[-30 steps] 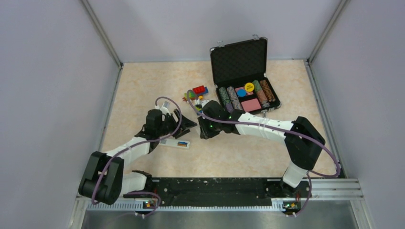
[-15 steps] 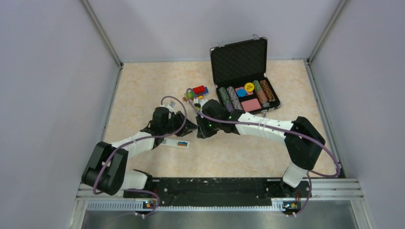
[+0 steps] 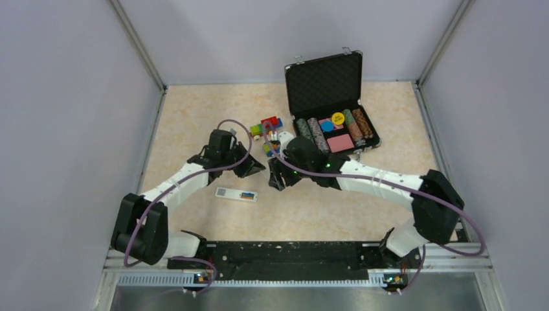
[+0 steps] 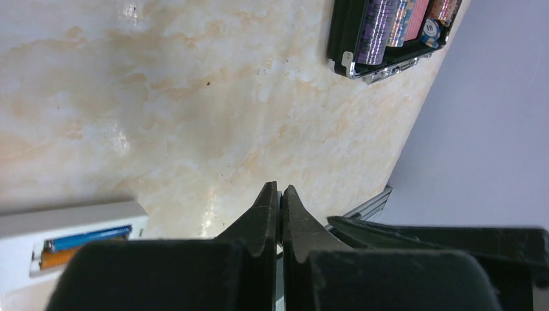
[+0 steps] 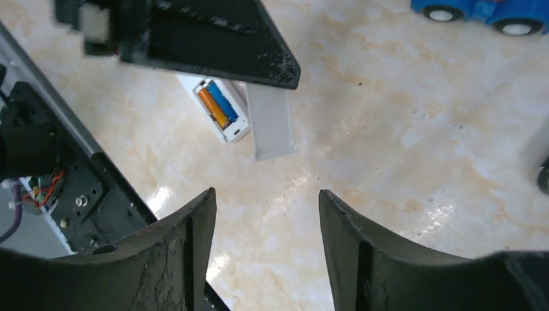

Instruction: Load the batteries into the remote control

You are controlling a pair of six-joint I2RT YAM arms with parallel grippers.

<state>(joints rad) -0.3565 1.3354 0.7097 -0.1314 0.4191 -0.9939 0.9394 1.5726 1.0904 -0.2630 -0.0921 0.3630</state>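
The white remote control (image 3: 228,193) lies flat on the table, back up, and its open bay holds the blue and orange batteries (image 3: 246,194). In the left wrist view the remote control (image 4: 71,220) sits at the lower left with the batteries (image 4: 87,236) side by side. My left gripper (image 3: 254,167) hovers just beyond the remote's battery end. Its jaws (image 4: 280,189) are shut on a thin white cover (image 5: 272,126), which sticks out from under its fingers beside the batteries (image 5: 217,107). My right gripper (image 3: 275,181) stands open and empty, its fingertips (image 5: 267,194) over bare table.
An open black case (image 3: 330,103) of poker chips stands at the back right. Colourful toy vehicles (image 3: 267,126) sit just behind the two grippers, with a blue one (image 5: 485,10) at the top of the right wrist view. A black rail (image 3: 291,253) runs along the near edge.
My left gripper stayed near the remote and closed its jaws. My right gripper opened, and the right arm's elbow swung outward.
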